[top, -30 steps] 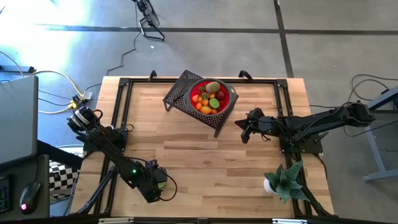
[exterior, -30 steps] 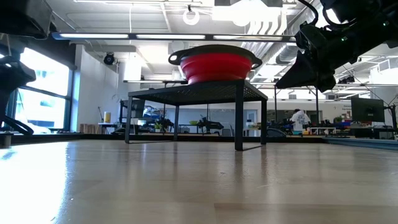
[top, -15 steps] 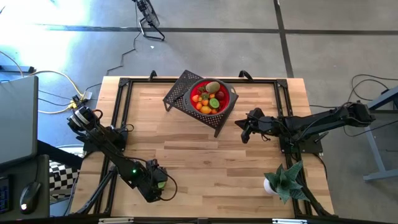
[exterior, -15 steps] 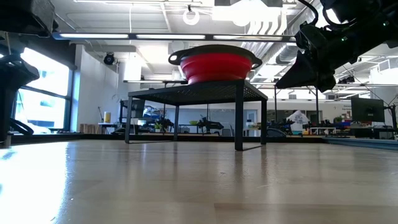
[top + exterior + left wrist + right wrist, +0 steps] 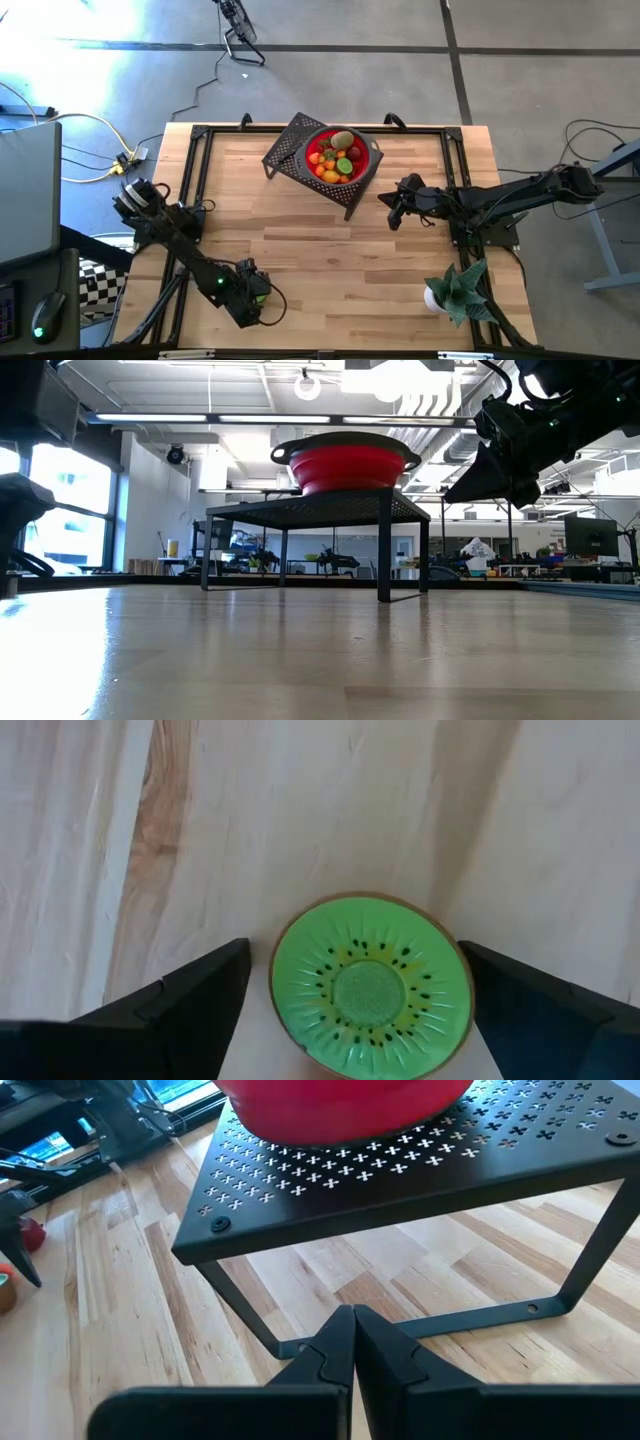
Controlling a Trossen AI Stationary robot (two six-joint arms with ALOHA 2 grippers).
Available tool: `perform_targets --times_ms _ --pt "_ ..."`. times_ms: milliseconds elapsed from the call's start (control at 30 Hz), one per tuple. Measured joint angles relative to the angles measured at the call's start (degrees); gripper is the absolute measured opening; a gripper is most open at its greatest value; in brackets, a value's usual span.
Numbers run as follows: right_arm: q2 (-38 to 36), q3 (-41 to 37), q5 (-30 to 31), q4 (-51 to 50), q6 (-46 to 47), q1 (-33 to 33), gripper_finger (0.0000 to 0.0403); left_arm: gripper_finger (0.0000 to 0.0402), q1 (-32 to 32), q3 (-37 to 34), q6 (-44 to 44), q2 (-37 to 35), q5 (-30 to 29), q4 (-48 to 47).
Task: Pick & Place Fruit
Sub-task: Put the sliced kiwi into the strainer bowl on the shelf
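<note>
A half kiwi, green cut face up and brown rim, lies on the wooden table near its near left corner. My left gripper is open over it, pointing down, one dark finger on each side; it also shows in the high view. A red bowl with several small fruits, yellow, orange, red, green and brown, stands on a black perforated stand at the table's far middle. My right gripper is shut and empty, held above the table right of the stand; it also shows in the right wrist view. My left gripper has a finger on either side of the half kiwi. A strip of bare table shows between one finger and the rim. The other finger stands right at the rim, and I cannot tell whether it touches.
A spiky green plant in a white pot stands at the near right corner. A black frame runs along the table's edges. The red bowl sits high on the stand's legs. Bare wood lies between the arms.
My left arm has shifted a little, its gripper moving slightly down over the half kiwi. My right arm has kept still.
</note>
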Motion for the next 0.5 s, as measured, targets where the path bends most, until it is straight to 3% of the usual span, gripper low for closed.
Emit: perform_targets --times_ms 500 --pt "0.02 0.02 0.00 -0.05 0.00 0.00 0.0002 0.0344 0.07 0.00 -0.32 0.31 0.92 0.06"
